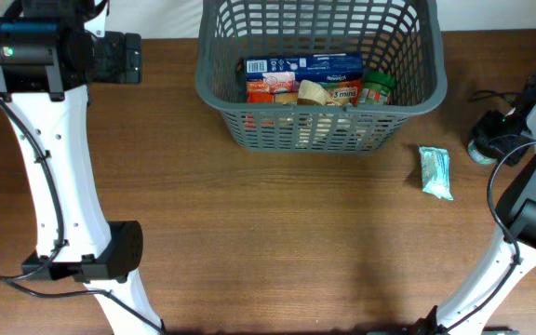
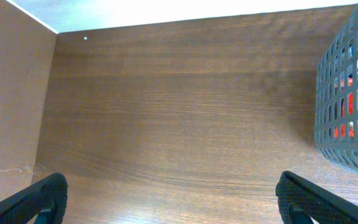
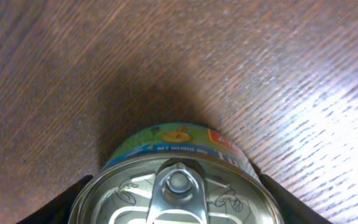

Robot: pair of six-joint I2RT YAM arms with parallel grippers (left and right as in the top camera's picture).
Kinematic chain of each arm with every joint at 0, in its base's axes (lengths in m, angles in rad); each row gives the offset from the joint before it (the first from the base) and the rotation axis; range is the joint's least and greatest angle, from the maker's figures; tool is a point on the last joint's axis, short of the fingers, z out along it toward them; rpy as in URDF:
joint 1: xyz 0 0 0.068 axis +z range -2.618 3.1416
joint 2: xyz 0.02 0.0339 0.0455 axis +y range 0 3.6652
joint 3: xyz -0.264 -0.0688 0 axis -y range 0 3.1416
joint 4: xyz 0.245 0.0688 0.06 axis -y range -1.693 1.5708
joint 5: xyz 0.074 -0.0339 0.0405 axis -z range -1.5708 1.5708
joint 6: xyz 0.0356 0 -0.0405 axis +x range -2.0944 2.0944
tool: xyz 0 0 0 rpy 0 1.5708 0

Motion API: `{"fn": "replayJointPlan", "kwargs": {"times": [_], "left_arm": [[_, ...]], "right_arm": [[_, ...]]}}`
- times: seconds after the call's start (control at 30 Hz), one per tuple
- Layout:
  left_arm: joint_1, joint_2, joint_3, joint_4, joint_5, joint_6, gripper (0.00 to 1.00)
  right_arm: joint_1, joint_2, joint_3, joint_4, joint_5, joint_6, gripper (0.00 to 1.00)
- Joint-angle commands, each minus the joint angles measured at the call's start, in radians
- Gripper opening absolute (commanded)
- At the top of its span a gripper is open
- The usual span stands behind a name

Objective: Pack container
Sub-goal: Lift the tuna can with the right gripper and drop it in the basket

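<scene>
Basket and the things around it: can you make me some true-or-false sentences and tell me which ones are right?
1. The basket already has groceries in it. True.
2. The teal packet is inside the basket. False: it lies on the table beside the basket.
3. The left gripper is holding a box. False: it is open and holds nothing.
4. The can has a pull-tab lid. True.
5. The right gripper has one finger on each side of the can. True.
</scene>
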Motion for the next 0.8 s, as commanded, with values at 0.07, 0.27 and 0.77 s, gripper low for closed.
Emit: {"fn": "replayJointPlan", "kwargs": {"times": [0.07,0.27,0.77], "left_arm": [[0.002,-0.003,0.0,0.0,0.008,-0.017,0.99],[0.002,-0.003,0.0,0.0,0.008,-0.017,0.99],[0.002,-0.003,0.0,0.0,0.008,-0.017,0.99]], "right_arm": [[0.001,0.032,0.01,-0.052,-0.005,0.006,0.59],[0.006,-0.037,0.14,-0.173,-0.006,0.007,0.46],[0.309,-0.338,0.892,-0.578,-0.018,-0.031,0.04]]}}
